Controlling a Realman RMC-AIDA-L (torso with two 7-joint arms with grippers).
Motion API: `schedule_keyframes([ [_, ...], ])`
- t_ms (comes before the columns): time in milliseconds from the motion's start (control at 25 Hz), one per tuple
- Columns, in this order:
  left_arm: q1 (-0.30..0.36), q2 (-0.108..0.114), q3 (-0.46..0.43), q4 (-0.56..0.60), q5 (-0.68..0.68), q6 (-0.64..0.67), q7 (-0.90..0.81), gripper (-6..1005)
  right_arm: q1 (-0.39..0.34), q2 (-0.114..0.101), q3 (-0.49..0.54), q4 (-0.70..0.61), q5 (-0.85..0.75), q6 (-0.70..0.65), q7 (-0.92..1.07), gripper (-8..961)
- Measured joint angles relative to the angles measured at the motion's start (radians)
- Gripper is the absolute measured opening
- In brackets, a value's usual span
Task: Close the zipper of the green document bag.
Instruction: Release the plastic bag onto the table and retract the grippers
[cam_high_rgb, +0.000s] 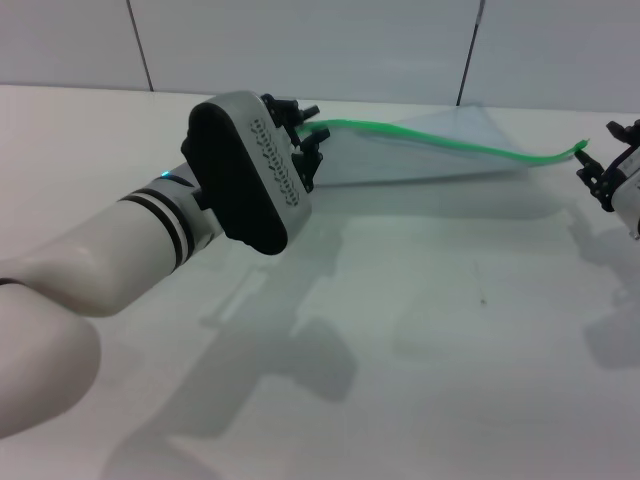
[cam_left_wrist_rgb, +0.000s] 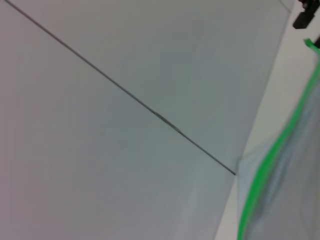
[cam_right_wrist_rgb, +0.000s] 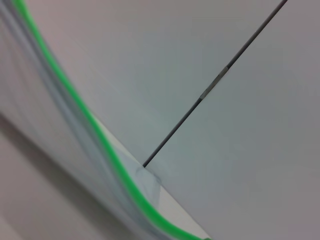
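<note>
Evidently, the zipper (cam_high_rgb: 455, 142) of the green document bag (cam_high_rgb: 440, 160) was held lifted between both grippers: left gripper (cam_high_rgb: 300, 135) jaws opening at one end, right gripper (cam_high_rgb: 600, 165) jaws' state could not be told.

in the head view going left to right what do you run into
left gripper at the zipper's left end → green document bag lifted off the table → right gripper near the zipper's right end

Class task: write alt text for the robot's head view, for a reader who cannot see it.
A green document bag hangs lifted above a white table, its zipper edge stretched between two grippers. The left gripper is at one end, the right gripper near the other.
</note>
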Motion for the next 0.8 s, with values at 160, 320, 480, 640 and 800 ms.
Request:
schedule_keyframes([
  [160,0.006,-0.001,0.005,-0.014,-0.001,-0.051,-0.003,224,-0.009,0.001,-0.005,-0.018,0.0,0.0,0.0,418],
  [320,0.006,-0.002,0.008,-0.019,-0.02,-0.069,-0.004,306,-0.038,0.003,-0.005,-0.067,0.005,-0.003,0.004,502],
  [480,0.008,-0.001,0.01,-0.02,-0.052,-0.098,-0.004,388,-0.086,0.006,-0.012,-0.154,0.036,-0.008,0.002,585],
  [640,0.015,-0.001,0.008,-0.019,-0.078,-0.147,-0.006,525,-0.137,0.006,-0.011,-0.243,0.058,-0.001,0.005,584],
  [800,0.036,-0.002,0.01,-0.022,-0.122,-0.252,-0.006,721,-0.156,0.006,-0.013,-0.29,0.135,-0.009,0.006,582],
])
